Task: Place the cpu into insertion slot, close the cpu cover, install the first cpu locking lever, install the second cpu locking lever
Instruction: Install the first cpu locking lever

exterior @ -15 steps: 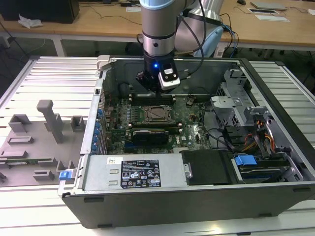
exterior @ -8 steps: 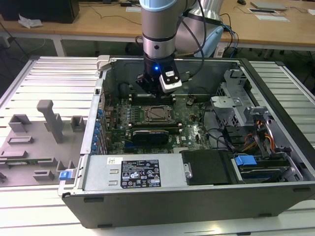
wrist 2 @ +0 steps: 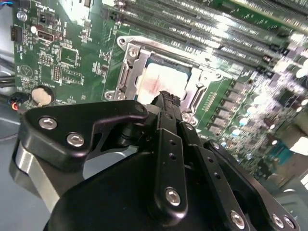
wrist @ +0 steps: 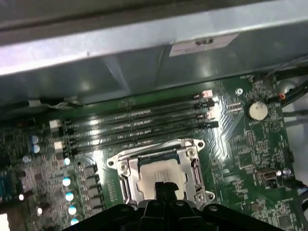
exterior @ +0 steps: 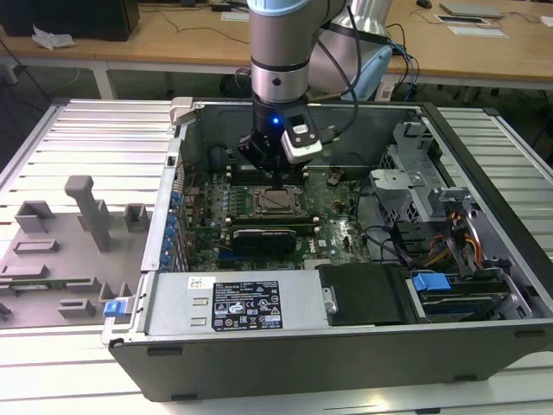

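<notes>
In the exterior view the arm reaches down into an open computer case [exterior: 346, 346] lying on its side on a ribbed metal table [exterior: 86, 138], and the hand [exterior: 278, 179] hangs right above the insertion slot [exterior: 278, 201] on the green motherboard [exterior: 341, 229]; only the fingertips reach the far edge of the slot there. In both wrist views the cpu [wrist: 156, 174] [wrist 2: 161, 82] lies flat inside the slot, its pale metal top facing up, with the dark-edged metal frame of the slot [wrist: 192, 166] [wrist 2: 127, 72] around it. The hand's black fingers [wrist: 161, 188] [wrist 2: 168, 103] stand pressed together with no gap between them and carry nothing; their tips sit over the near edge of the cpu, though whether they touch it cannot be told. The black body of the hand hides the near side of the slot in both wrist views, so the cpu cover and the locking levers cannot be clearly made out from the rest of the metal frame. Long memory slots [wrist: 139, 122] run beside the socket, and a round coin battery [wrist: 256, 109] sits farther off on the board. Grey moulded fixtures [exterior: 86, 212] stand on the table at the exterior view's left, partly cut off by the picture edge.
</notes>
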Action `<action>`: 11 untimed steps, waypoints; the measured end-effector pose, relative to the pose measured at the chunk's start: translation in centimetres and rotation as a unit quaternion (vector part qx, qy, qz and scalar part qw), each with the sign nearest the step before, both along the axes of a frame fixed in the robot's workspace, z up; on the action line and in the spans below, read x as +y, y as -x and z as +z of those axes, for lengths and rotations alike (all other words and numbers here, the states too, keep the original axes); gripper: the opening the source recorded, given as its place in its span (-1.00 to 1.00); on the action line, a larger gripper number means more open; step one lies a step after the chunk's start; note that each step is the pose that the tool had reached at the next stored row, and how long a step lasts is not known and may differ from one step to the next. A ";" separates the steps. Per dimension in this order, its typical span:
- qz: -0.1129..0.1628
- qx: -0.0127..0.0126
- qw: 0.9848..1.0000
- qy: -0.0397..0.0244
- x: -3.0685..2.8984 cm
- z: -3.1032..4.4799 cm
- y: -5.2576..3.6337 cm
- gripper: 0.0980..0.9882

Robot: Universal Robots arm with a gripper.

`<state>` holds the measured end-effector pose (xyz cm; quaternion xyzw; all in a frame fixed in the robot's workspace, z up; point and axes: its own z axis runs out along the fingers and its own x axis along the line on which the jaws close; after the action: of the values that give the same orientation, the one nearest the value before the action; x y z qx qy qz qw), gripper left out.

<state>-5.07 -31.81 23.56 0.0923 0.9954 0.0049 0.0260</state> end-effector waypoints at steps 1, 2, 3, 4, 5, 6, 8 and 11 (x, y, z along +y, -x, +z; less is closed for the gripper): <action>0.016 0.000 1.000 0.000 0.00 0.00 0.00 -0.98; 0.027 0.000 1.000 0.000 0.01 0.00 0.00 -0.98; 0.036 0.000 0.999 0.000 0.01 -0.01 0.01 -0.98; 0.044 0.000 0.999 0.000 -0.03 -0.01 -0.01 -0.98; 0.046 0.000 0.999 0.000 -0.09 -0.01 -0.01 -0.98; 0.048 0.000 0.999 0.000 -0.29 -0.02 -0.01 -0.98; 0.051 0.000 0.999 0.000 -0.58 -0.02 -0.01 -0.98; 0.053 0.000 0.999 0.000 -1.04 -0.02 -0.02 -0.98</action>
<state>-5.06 -32.84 23.54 0.0392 0.9989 0.0060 0.0256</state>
